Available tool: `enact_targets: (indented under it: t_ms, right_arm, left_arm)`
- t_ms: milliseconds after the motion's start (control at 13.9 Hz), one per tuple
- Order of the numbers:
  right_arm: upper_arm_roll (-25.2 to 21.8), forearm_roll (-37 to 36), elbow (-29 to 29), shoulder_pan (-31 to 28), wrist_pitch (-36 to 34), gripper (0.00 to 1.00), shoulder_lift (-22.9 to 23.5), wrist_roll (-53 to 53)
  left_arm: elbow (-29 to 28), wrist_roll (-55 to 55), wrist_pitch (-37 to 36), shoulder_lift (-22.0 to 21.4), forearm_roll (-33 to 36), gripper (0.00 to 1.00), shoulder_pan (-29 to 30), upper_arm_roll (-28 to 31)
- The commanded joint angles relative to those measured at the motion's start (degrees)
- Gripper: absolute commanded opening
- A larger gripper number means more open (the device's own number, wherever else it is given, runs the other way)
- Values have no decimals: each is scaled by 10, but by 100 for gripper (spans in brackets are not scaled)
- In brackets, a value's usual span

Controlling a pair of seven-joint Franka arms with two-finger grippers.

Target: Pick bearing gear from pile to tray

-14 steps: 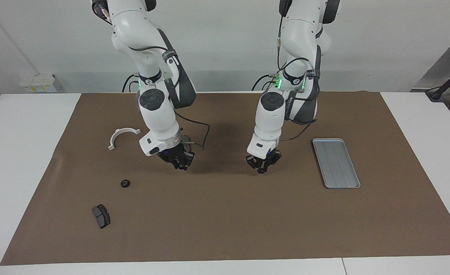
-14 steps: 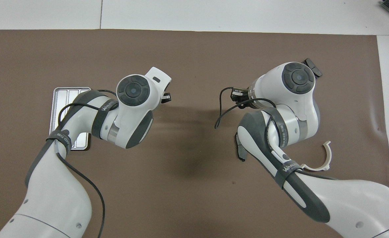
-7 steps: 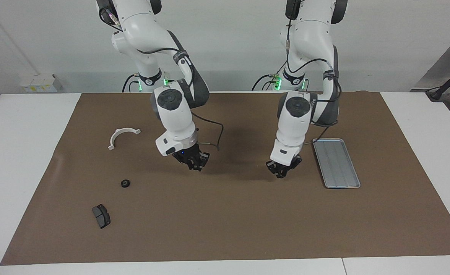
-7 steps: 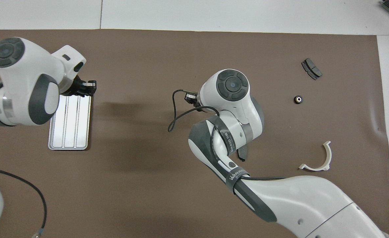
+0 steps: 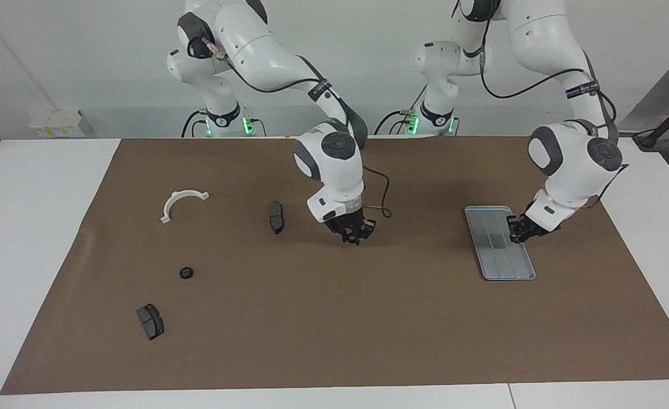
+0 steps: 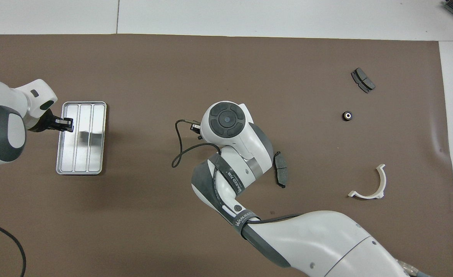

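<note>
One small black bearing gear [image 5: 186, 272] [image 6: 347, 115] lies on the brown mat at the right arm's end of the table. The silver tray [image 5: 496, 261] [image 6: 91, 154] sits at the left arm's end, with nothing lying in it. My left gripper [image 5: 519, 233] [image 6: 65, 124] is partly open and hangs low over the tray's long side toward the left arm's end. I cannot make out anything between its tips. My right gripper [image 5: 352, 233] points down over the middle of the mat, away from the gear. In the overhead view its own wrist hides it.
Two dark brake pads lie on the mat. One brake pad [image 5: 150, 321] [image 6: 362, 79] is farther from the robots than the gear. The other pad [image 5: 276, 216] [image 6: 280, 174] lies beside the right arm. A white curved bracket [image 5: 182, 203] [image 6: 370, 184] is nearer the robots than the gear.
Both arms swung toward the left arm's end of the table. The left gripper went from the mat's middle to over the tray. The right gripper reached the middle, uncovering a brake pad.
</note>
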Motion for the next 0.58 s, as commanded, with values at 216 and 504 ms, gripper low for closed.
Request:
enact_targets:
  t_ms: [216,504]
  right_arm:
    - [-2,-14,-3,5,14,64,12,11]
    - [-3,-39,-4,-6,4,100,5,1]
  left_arm:
    - [-73,11,49,-41,-7,53,-1,-4]
    - [-38,-1,45,-31,-7,77,-13,-5]
